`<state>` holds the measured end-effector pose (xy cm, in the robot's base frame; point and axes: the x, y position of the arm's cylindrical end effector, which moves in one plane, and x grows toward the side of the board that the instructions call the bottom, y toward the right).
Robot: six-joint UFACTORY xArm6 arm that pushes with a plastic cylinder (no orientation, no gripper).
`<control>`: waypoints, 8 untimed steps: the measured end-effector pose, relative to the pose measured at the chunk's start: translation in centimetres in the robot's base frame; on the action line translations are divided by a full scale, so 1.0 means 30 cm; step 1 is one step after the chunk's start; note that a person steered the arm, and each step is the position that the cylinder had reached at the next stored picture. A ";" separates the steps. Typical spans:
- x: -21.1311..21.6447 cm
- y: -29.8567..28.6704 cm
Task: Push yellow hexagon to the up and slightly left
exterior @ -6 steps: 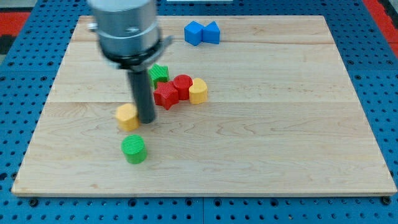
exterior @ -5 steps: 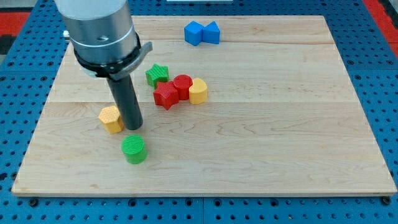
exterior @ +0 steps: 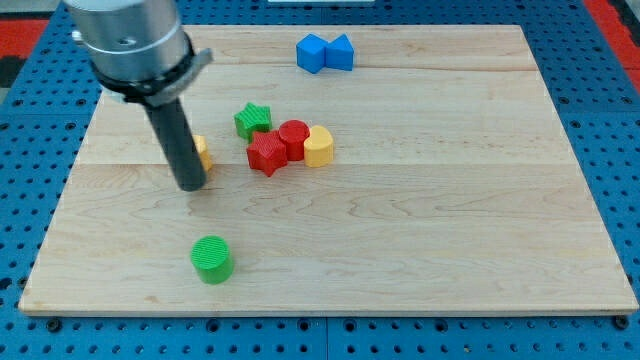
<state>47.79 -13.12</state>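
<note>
My tip [exterior: 190, 184] is a bare rod end with nothing to open or close, and it holds nothing. It rests on the wooden board [exterior: 420, 230], and the yellow hexagon [exterior: 201, 152] sits touching the rod at about 1 o'clock, mostly hidden behind it. At 3 o'clock of the hexagon lie a green star [exterior: 253, 120], a red star [exterior: 266, 154], a red cylinder [exterior: 294, 137] and a yellow heart [exterior: 319, 146]. A green cylinder [exterior: 212, 259] stands at 5 o'clock of my tip, well apart. 2 blue blocks [exterior: 325, 51] sit near the 12 o'clock edge.
</note>
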 end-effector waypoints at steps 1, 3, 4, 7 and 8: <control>-0.009 0.049; -0.374 -0.122; -0.353 -0.140; -0.437 -0.183; -0.487 -0.294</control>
<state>33.18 -21.95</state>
